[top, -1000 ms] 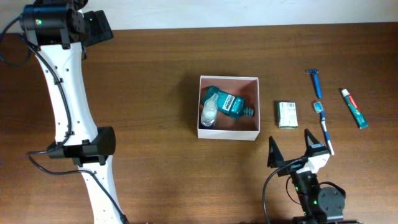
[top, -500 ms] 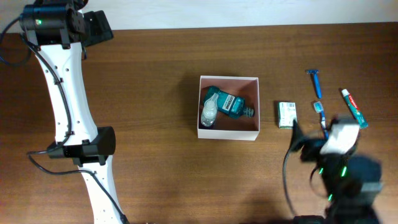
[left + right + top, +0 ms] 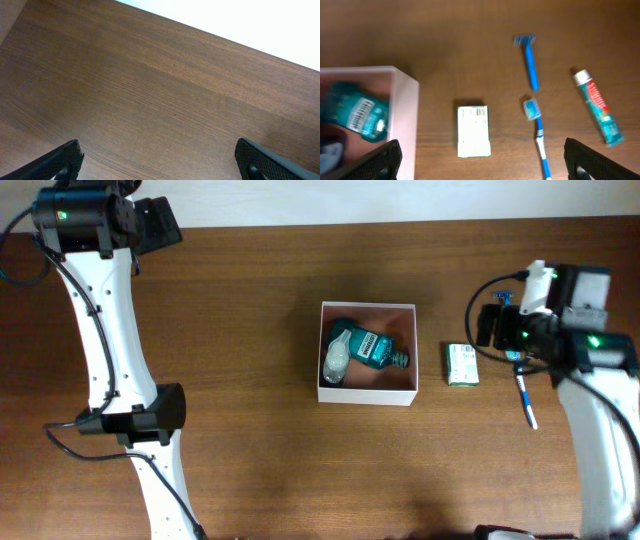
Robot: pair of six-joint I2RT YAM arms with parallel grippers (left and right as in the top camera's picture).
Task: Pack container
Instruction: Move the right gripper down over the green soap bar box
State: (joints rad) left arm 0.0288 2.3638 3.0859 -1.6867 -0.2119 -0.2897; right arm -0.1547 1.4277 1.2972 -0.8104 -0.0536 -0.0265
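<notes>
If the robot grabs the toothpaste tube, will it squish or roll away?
It would probably squish a bit: the toothpaste looks like a soft tube that widens from its white cap toward a flat tail. That flat end should stop it rolling far on the table. It looks small, so it is likely light.

A robotics lab bench is most likely shown, though little beyond it can be seen: a cabled left arm (image 3: 102,330) and right arm (image 3: 598,440) are mounted at a bare wooden table (image 3: 250,300), on which a razor (image 3: 530,60), a toothbrush (image 3: 532,109) and a white container (image 3: 368,394) are laid out.
</notes>
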